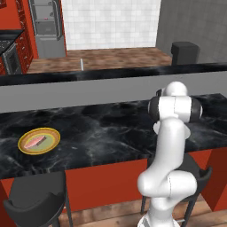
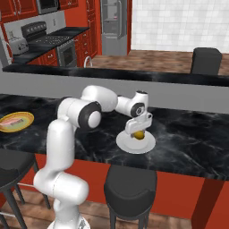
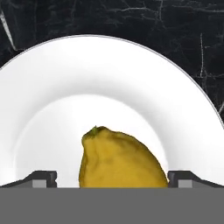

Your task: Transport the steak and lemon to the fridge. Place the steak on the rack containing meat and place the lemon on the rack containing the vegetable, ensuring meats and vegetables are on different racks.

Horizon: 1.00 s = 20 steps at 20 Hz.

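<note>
The end effector (image 2: 139, 132) stands directly over one lemon (image 2: 139, 134), its two fingers (image 3: 43, 178) spread wide apart, one on each side of the fruit and not clamped on it. The lemon lies on one white plate (image 2: 147, 144). One steak (image 1: 35, 142) rests on one yellow plate (image 1: 49, 146), well apart from the white plate along the same black marbled counter (image 1: 111, 128). Two dark stools are tucked under the counter's red front; one stool (image 2: 129, 188) stands below the white plate. Across the wooden floor (image 2: 165, 58), one grey fridge (image 2: 114, 24) stands against red cabinets, beside a white tiled wall (image 2: 179, 22).
</note>
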Tool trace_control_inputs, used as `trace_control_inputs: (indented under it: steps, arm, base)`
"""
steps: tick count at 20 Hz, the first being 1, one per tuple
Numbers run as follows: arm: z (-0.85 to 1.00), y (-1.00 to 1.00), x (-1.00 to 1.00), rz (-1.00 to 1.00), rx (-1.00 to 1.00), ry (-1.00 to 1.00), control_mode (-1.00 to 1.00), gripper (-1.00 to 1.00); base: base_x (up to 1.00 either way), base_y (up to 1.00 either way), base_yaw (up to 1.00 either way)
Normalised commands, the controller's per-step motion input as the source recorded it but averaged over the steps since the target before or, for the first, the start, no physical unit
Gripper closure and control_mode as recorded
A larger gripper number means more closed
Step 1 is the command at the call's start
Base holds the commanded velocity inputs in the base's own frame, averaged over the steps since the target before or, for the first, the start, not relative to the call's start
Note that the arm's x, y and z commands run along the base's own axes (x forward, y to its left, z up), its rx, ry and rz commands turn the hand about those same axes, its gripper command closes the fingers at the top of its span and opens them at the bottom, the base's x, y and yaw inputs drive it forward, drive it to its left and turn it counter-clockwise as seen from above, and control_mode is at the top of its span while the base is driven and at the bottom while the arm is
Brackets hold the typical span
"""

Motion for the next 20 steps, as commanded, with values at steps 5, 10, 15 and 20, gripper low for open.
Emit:
trace_control_inputs:
  steps: [5, 10, 15, 20]
  arm:
    - [-0.51, -0.11, 0.00, 0.00, 0.00, 0.06, -1.00, -1.00]
    - [-0.57, -0.07, 0.00, 0.00, 0.00, 0.05, -1.00, 1.00]
    - [-0.21, -0.02, -0.07, 0.00, 0.00, 0.00, -1.00, 1.00]
    - [0.06, 0.00, -0.30, 0.00, 0.00, 0.00, -1.00, 1.00]
  base:
    - [0.00, 0.00, 0.00]
    - [0.00, 0.00, 0.00]
    - [0.00, 0.00, 0.00]
    - [0.00, 0.00, 0.00]
